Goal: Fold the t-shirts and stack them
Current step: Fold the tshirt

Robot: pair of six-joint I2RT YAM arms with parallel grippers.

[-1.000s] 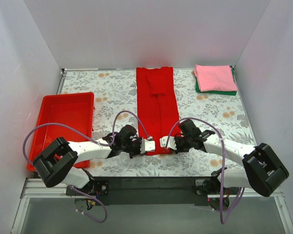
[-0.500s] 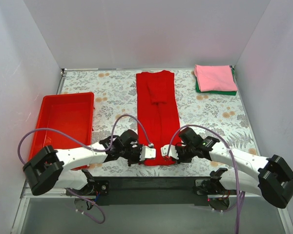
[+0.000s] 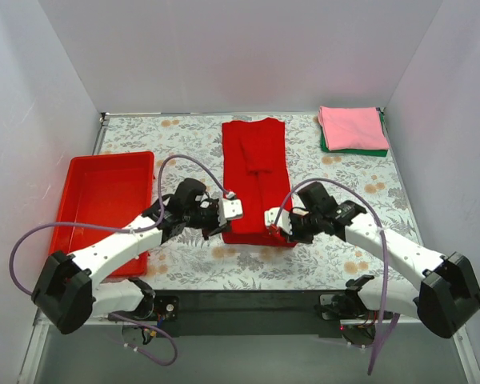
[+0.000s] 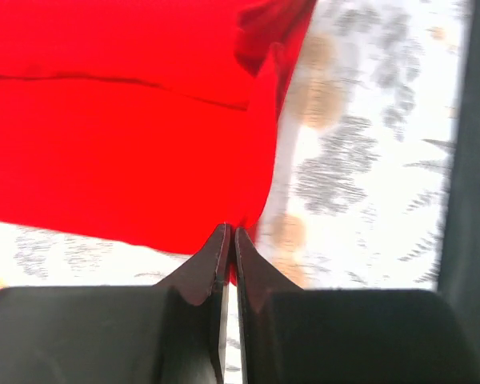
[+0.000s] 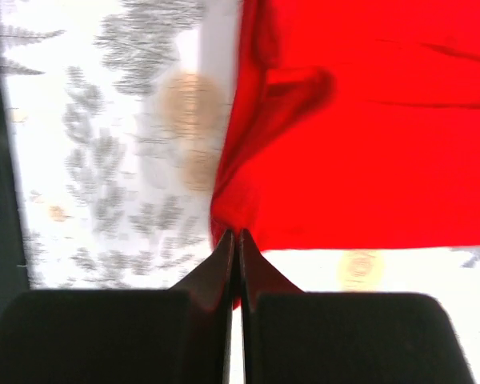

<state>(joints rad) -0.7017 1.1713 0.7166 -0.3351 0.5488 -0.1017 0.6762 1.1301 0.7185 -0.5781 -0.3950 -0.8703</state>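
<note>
The bright red t-shirt (image 3: 256, 168) lies as a long narrow strip down the middle of the floral table, its near end lifted and carried back over itself. My left gripper (image 3: 234, 210) is shut on the shirt's near left corner (image 4: 184, 144). My right gripper (image 3: 270, 218) is shut on the near right corner (image 5: 368, 144). Both hold the hem above the table, with cloth pinched between the closed black fingers. The pink t-shirt (image 3: 352, 128) lies folded on top of the dark green t-shirt (image 3: 354, 150) at the far right.
A rigid red plastic tray (image 3: 104, 200) stands at the left side of the table. White walls close in the table on three sides. The black base rail (image 3: 248, 300) runs along the near edge.
Both grippers have risen and moved away from the near edge, carrying the red shirt's near hem toward the far end. The strip now looks shorter.
</note>
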